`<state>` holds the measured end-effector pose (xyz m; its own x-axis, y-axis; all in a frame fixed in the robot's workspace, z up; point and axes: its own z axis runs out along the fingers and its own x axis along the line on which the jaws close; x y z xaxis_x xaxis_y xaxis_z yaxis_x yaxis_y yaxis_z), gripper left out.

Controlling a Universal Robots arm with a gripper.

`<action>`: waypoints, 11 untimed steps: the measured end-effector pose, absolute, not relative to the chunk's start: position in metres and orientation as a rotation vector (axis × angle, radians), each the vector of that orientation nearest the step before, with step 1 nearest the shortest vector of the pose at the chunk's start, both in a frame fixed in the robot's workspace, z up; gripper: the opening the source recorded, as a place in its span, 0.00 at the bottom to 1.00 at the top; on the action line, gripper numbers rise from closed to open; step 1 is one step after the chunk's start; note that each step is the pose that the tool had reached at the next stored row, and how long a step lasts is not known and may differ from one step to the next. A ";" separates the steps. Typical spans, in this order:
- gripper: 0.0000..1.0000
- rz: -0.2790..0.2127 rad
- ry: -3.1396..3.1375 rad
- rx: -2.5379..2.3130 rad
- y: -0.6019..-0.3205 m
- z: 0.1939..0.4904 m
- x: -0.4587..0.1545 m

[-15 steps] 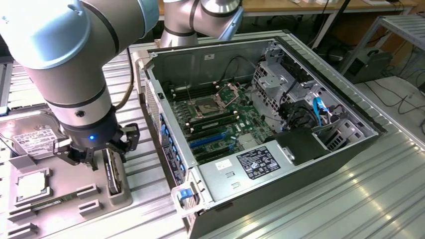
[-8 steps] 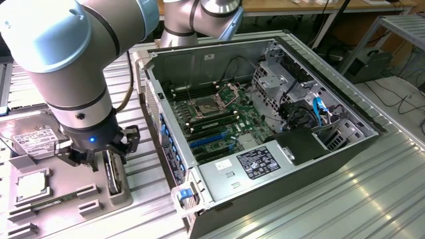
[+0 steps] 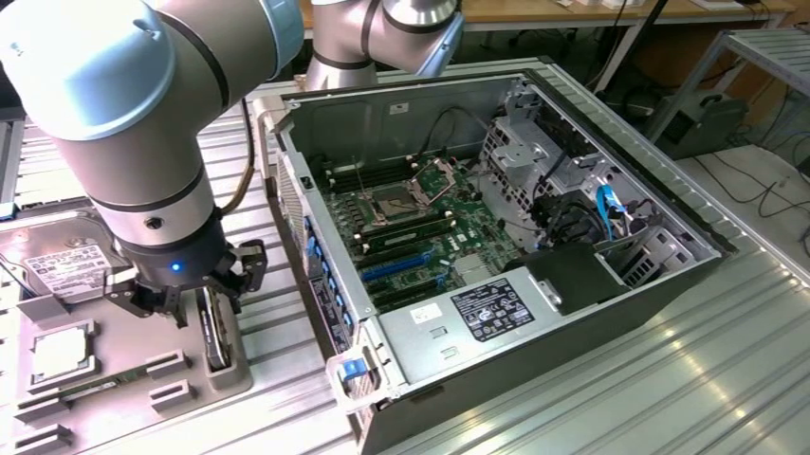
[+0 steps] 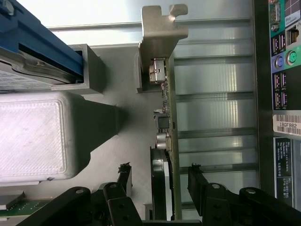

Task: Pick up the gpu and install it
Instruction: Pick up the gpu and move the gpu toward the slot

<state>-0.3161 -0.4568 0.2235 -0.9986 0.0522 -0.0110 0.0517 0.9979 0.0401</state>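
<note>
Obs.: the gpu (image 3: 216, 337), a flat card with a green circuit board on one face, a black fan shroud on the other and a silver metal end bracket, stood on edge in a slot of the grey moulded fixture tray (image 3: 235, 381). The tray was at the exterior view's left, beside the open black and silver computer case (image 3: 379, 123), and both rested on the ribbed metal table (image 3: 658, 379).

The black two-finger gripper (image 3: 193, 301) hung directly over the card. In the wrist view the gripper (image 4: 160, 173) was spread wide, with one finger on each side of the gpu (image 4: 165, 123). The shroud side faced one finger and the board side the other. A gap showed on both sides, so there was no contact and nothing was held.

The bracket end of the card pointed away from the wrist. The case's rear port panel (image 4: 287, 56) lay just beyond the tray.

The silver hard drive with a white label (image 3: 57, 263) sat in the same tray, apart from the card.
</note>
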 end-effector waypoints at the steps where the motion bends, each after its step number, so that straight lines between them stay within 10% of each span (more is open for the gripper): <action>1: 0.60 0.062 3.128 0.081 -0.457 0.224 -0.316; 11: 0.46 0.062 3.128 0.081 -0.457 0.223 -0.316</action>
